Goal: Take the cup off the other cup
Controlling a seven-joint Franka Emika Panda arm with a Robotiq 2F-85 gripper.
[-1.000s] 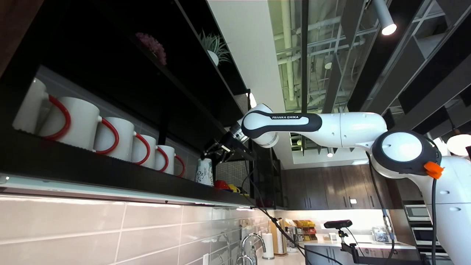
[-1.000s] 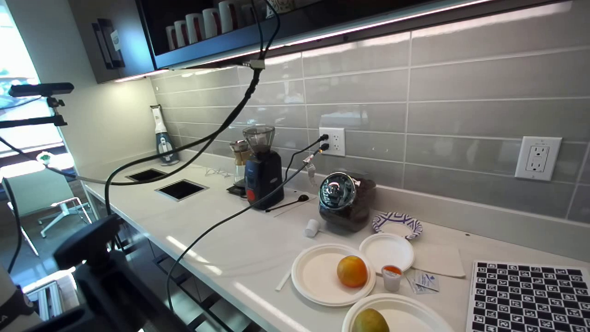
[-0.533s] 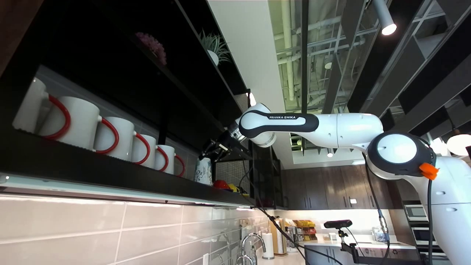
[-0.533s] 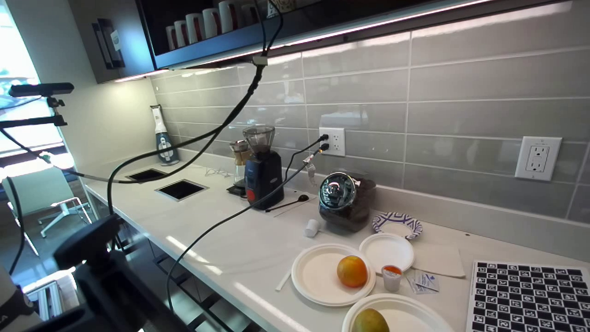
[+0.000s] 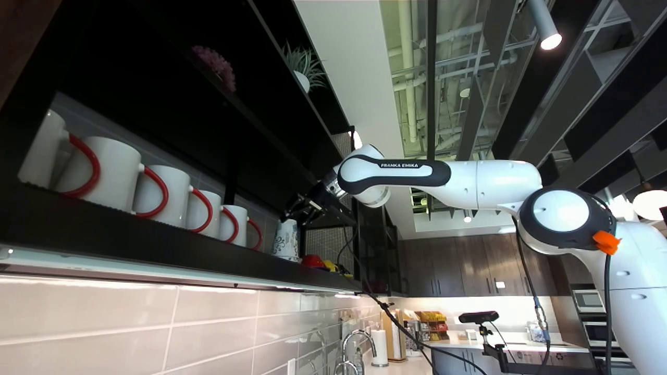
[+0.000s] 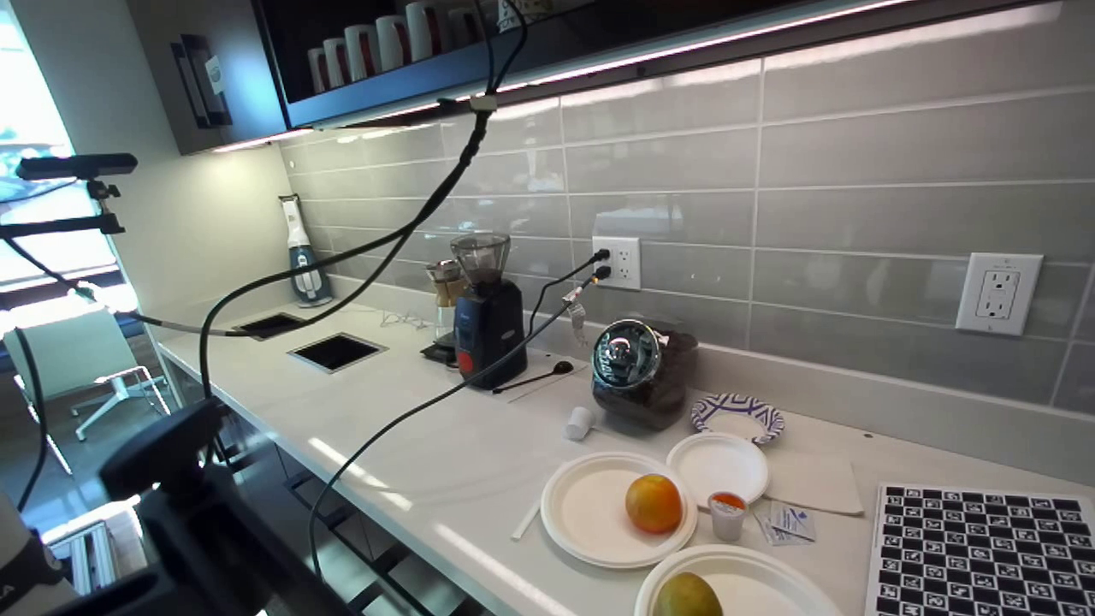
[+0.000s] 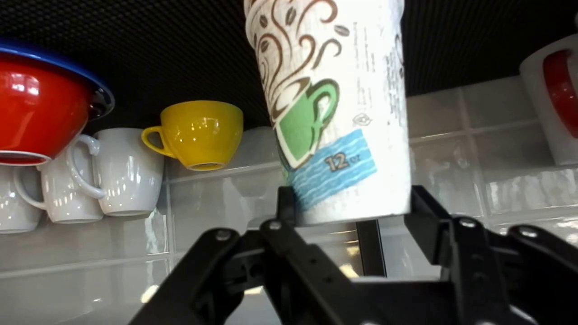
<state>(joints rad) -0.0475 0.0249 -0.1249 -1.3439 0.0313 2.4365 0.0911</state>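
The paper cup (image 7: 338, 113), printed with coffee swirls, a green mug and a blue "12 oz" patch, stands bottom up on the dark shelf (image 5: 208, 250). In the wrist view, whose picture looks upside down, my gripper (image 7: 352, 198) is shut on it, one finger (image 7: 286, 205) against each side near its base. A wider band shows at that picture's upper edge; whether it belongs to the other cup I cannot tell, as the other cup is mostly or fully hidden beneath. In an exterior view the gripper (image 5: 298, 211) reaches the cup (image 5: 286, 240) from above.
A yellow cup (image 7: 203, 133), red bowl (image 7: 38, 108) with a blue bowl (image 7: 49, 56), and several white mugs (image 7: 128, 169) share the shelf. Red-handled mugs (image 5: 161, 195) stand on the opposite side. An upper shelf hangs over the gripper. Cables (image 6: 436, 192) dangle below.
In an exterior view the gripper and paper cup have shifted slightly left, and the cup's upper end sits a little higher. The arm and cables moved slightly too.
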